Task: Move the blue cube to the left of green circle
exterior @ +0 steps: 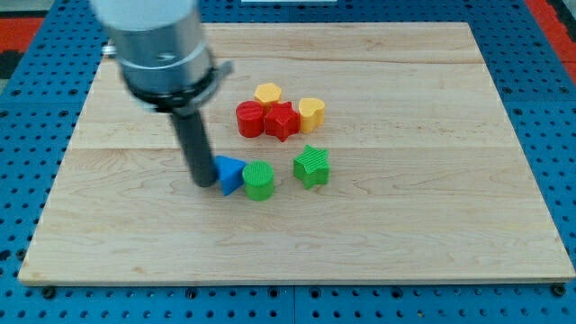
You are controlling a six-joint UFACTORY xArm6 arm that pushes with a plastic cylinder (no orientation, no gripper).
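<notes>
A blue block [229,172], wedge-like in shape, lies near the middle of the wooden board [423,225]. It touches the left side of the green circle [259,181]. My tip [204,183] stands right against the blue block's left side. The dark rod rises from it to the grey arm body at the view's top left.
A green star-shaped block [311,166] sits right of the green circle. Above them is a cluster: a red cylinder [249,119], a red star block [281,121], a yellow hexagon [267,94] and a yellow heart-like block [311,112]. Blue pegboard surrounds the board.
</notes>
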